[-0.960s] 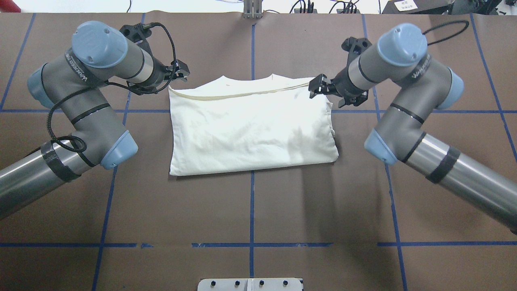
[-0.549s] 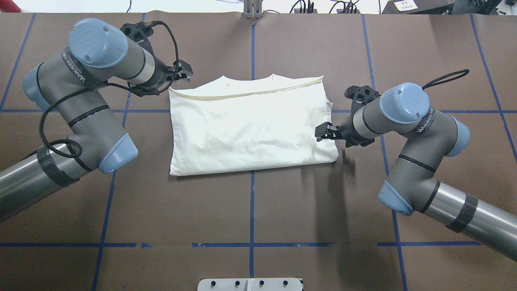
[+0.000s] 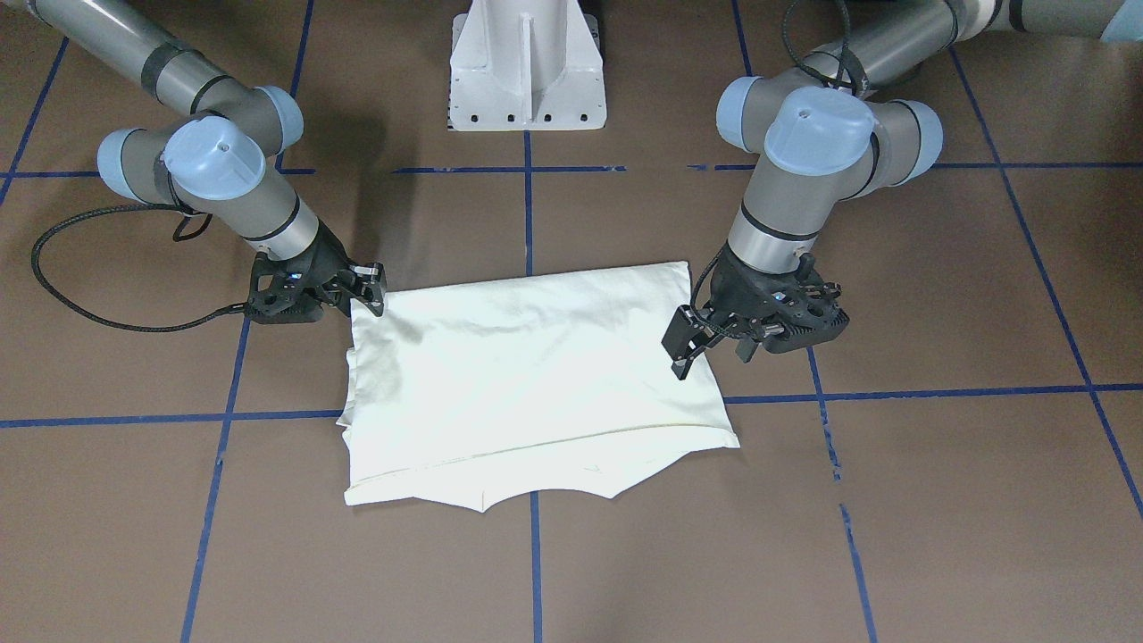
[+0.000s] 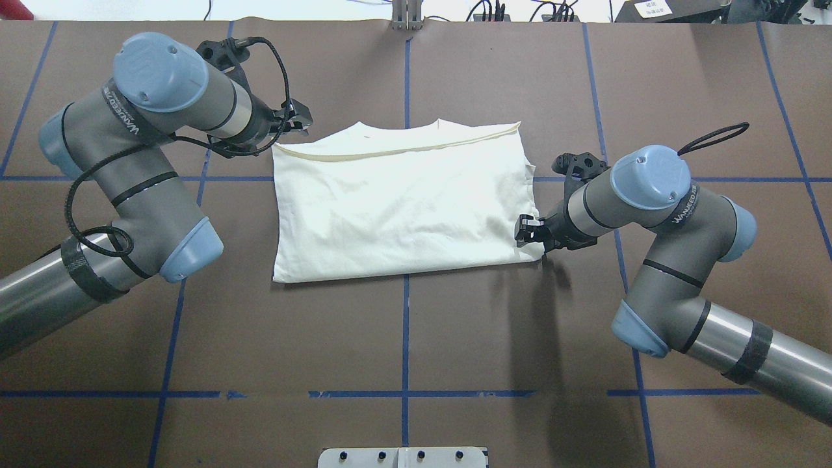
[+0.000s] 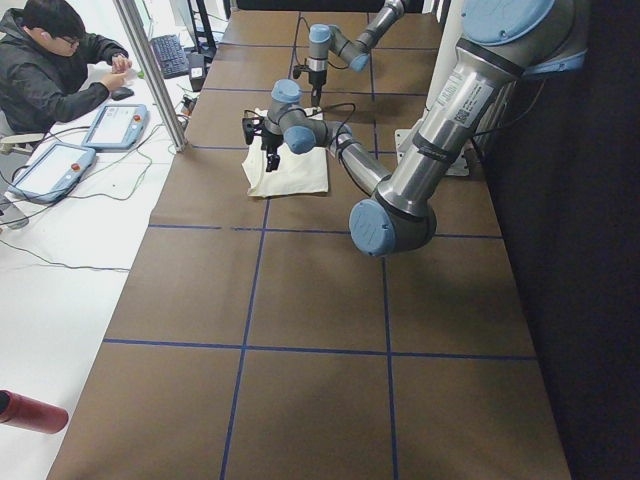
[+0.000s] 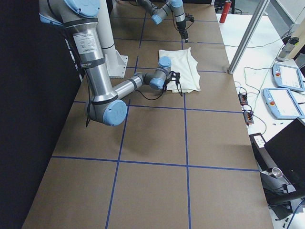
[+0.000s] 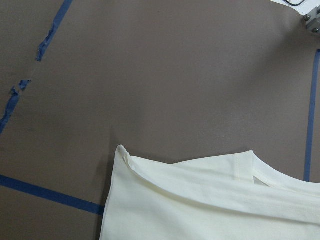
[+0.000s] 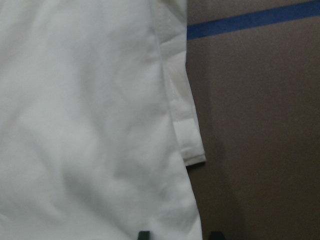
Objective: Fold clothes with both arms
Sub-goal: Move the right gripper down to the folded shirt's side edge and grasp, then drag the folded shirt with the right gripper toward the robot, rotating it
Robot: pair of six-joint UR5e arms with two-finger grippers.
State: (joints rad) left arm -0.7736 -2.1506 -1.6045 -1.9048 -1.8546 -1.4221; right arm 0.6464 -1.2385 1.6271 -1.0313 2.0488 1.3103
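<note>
A brown tabletop (image 4: 260, 338) gridded with blue tape (image 4: 404, 325) fills the scene. Alongside runs a white surface (image 5: 70, 290) with two pendants (image 5: 115, 125), where a person (image 5: 50, 70) sits. Opposite hangs what may be a black curtain (image 5: 600, 300).

Brown table (image 4: 455, 325), blue tape grid (image 4: 405, 338); folded cream T-shirt (image 4: 403, 201) lies flat mid-table; white pedestal base (image 3: 527, 80).

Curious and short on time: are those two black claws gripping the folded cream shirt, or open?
Left gripper: open, holding nothing, raised near the folded cream fabric shirt.
Right gripper: open at the shirt's edge, holding nothing.
</note>
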